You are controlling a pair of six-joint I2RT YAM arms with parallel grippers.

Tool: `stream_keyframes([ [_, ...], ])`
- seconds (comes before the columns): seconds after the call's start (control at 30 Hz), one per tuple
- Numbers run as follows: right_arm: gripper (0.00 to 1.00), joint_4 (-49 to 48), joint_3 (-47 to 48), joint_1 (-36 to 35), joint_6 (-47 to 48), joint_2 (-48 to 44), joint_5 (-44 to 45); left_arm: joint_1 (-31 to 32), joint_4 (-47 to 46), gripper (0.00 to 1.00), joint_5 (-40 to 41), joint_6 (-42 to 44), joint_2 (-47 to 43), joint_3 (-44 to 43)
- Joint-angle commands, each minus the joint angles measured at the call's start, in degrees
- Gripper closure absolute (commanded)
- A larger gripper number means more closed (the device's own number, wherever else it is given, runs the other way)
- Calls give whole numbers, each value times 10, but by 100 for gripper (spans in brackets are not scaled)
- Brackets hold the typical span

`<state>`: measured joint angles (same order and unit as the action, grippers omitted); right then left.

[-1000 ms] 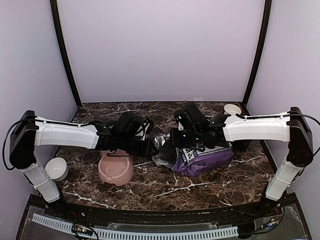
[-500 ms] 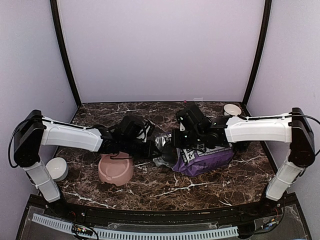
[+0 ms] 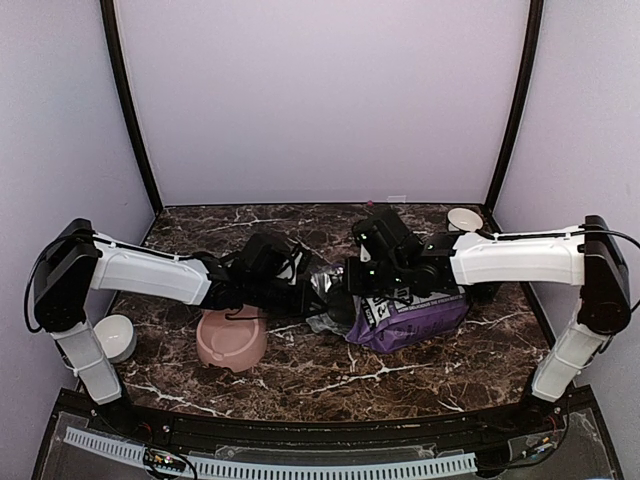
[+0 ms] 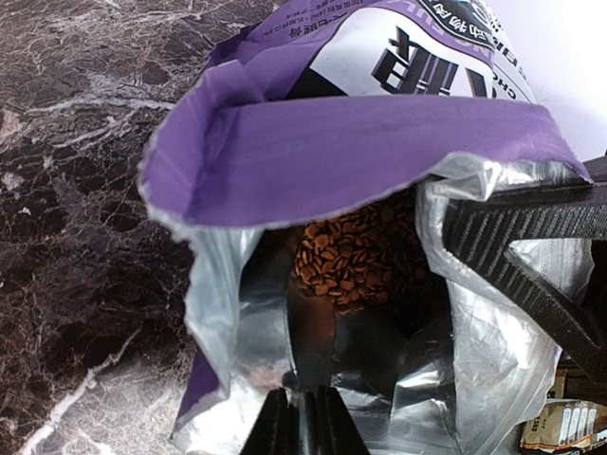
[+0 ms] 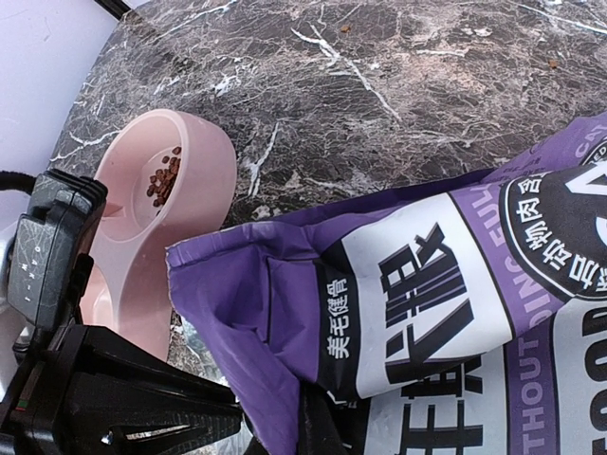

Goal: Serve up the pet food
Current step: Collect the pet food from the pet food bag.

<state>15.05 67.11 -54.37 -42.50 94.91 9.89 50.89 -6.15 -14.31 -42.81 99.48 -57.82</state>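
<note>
Serving time on the marble desk: the left tool, at the bottom centre of its own view, is pressed together on what looks like a dark scoop reaching into the open mouth of the purple bag. The right tool, mid-frame in the overhead view, is pinched tight on the bag's rim and holds the mouth wide. Most of the pet food lies deep inside the bag's silver lining. A small portion sits in one well of the pink bowl, at the left of the right wrist view, just beside the bag. Two white bowls, one at lower left and one at upper right of the overhead view, stand well apart; their contents cannot be made out. The risks from here are that the rim slips from the pinch and the mouth folds over the scoop, or that a tilted scoop sheds pellets onto the desk between bag and bowl.
</note>
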Motion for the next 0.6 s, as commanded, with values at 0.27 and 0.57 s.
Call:
stream_keyframes([
  [0.27, 100, 5, -4, 0, -1, -30, 10, 0, -73, 100, -62, -59, 23, 36],
  [0.57, 100, 11, -5, 0, 1, -32, 14, -6, -113, 100, -86, -76, 40, 28],
])
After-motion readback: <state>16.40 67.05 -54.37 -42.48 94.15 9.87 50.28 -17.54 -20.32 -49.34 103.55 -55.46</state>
